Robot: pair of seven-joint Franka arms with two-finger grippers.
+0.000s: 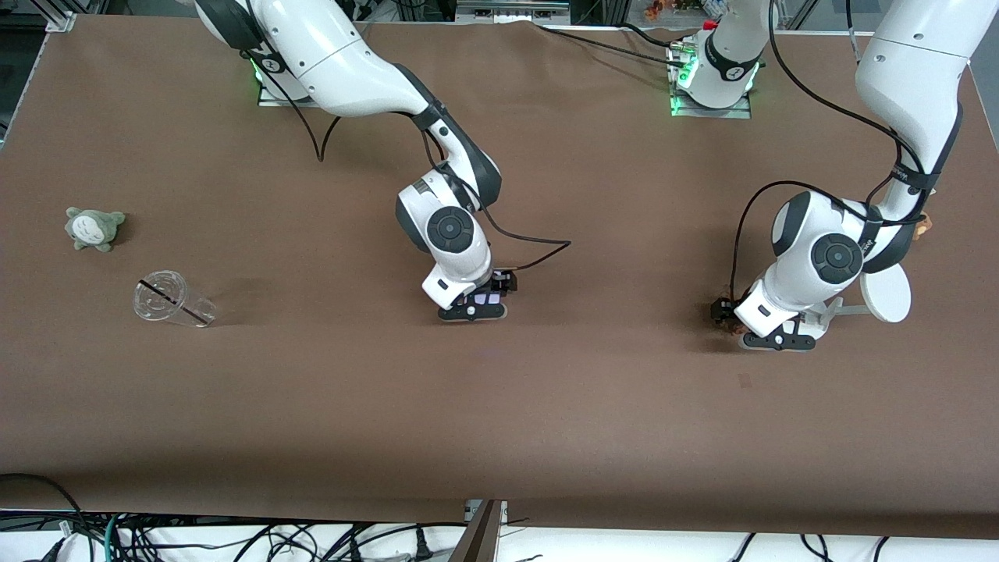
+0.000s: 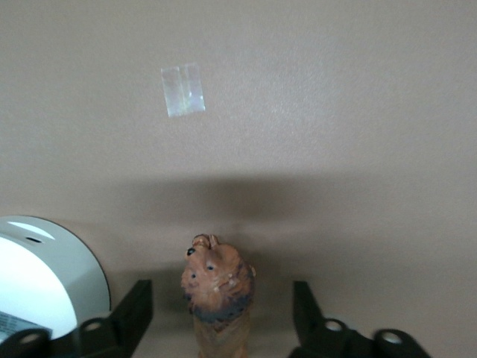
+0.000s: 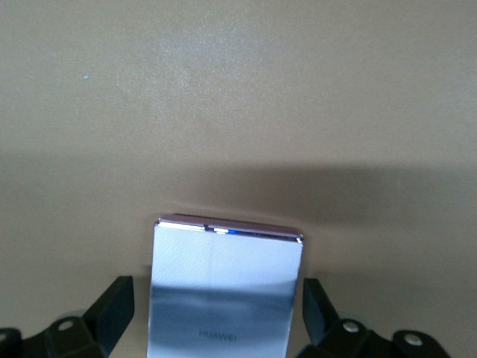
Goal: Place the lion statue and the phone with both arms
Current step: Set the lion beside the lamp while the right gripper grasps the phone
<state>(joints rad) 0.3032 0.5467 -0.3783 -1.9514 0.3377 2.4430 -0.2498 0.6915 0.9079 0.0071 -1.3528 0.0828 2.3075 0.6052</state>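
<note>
The one word I can read is "HUAWEI", in faint grey capitals on the shiny face of the phone (image 3: pixel 227 294), seen from my right wrist camera. A label on the white round stand (image 2: pixel 45 287) in my left wrist view carries print, but it is too small for me to make out. I find no other readable text, number or sign.

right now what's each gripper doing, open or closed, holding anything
Left gripper: open, fingers apart on each side of the lion statue, not clamping it.
Right gripper: open, fingers standing on each side of the phone.
</note>
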